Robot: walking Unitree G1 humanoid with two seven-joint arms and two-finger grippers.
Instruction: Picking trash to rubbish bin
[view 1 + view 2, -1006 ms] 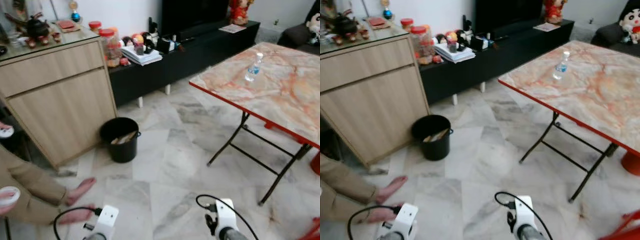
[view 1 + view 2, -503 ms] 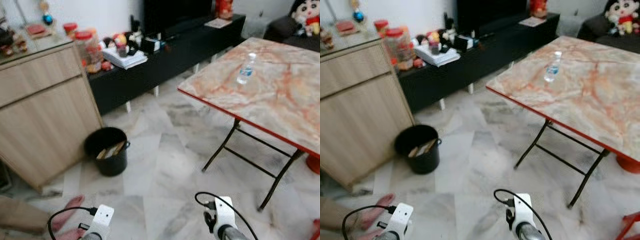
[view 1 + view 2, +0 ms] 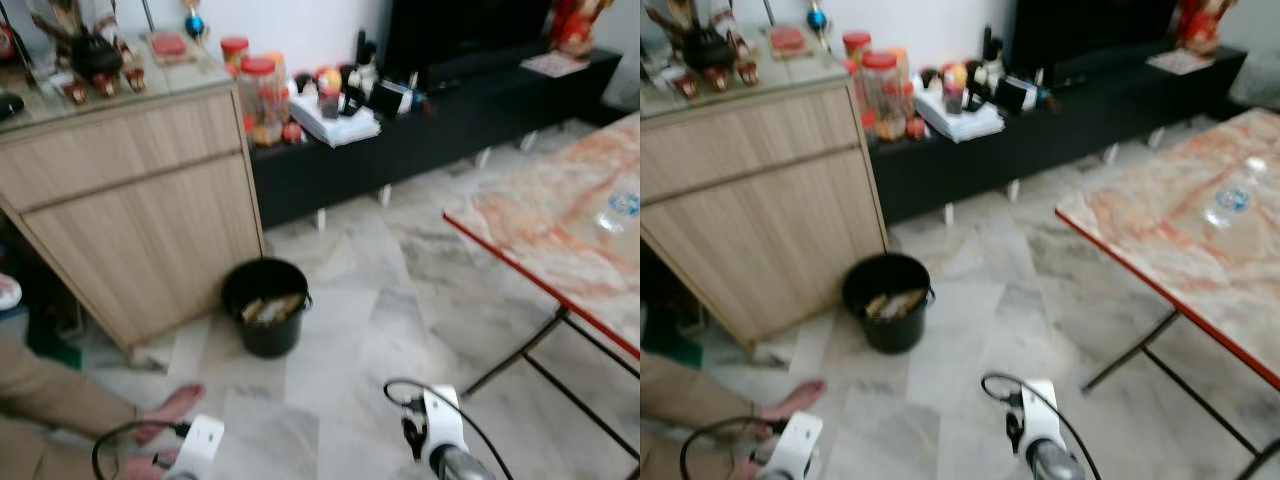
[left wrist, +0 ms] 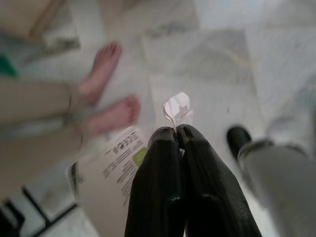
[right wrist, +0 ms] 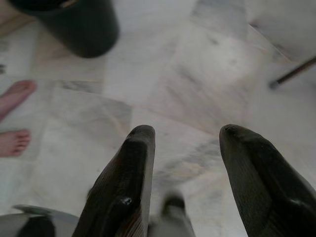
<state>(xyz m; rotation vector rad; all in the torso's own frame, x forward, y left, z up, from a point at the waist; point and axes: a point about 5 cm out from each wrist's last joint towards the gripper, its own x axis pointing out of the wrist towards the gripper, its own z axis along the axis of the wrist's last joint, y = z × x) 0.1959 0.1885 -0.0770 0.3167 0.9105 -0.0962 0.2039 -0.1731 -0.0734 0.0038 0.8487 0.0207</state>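
A black rubbish bin (image 3: 265, 308) with scraps inside stands on the marble floor in front of the wooden cabinet (image 3: 140, 215). In the left wrist view my left gripper (image 4: 176, 132) is shut on a small crumpled white paper (image 4: 177, 108), which sticks out past the fingertips. In the right wrist view my right gripper (image 5: 185, 136) is open and holds nothing; the bin (image 5: 69, 24) lies beyond it. Both wrists sit low at the near edge of the eye views. A clear plastic bottle (image 3: 1230, 203) stands on the table.
A person's bare feet (image 4: 108, 94) and beige trouser leg (image 3: 50, 400) are close to my left arm. A red-edged marble folding table (image 3: 570, 250) stands to the right, a black TV bench (image 3: 440, 110) behind. Printed packaging (image 4: 111, 173) lies near the left gripper.
The camera has swung left: the bin and cabinet sit nearer the middle of the picture and the table has slid to the right edge. The picture is blurred.
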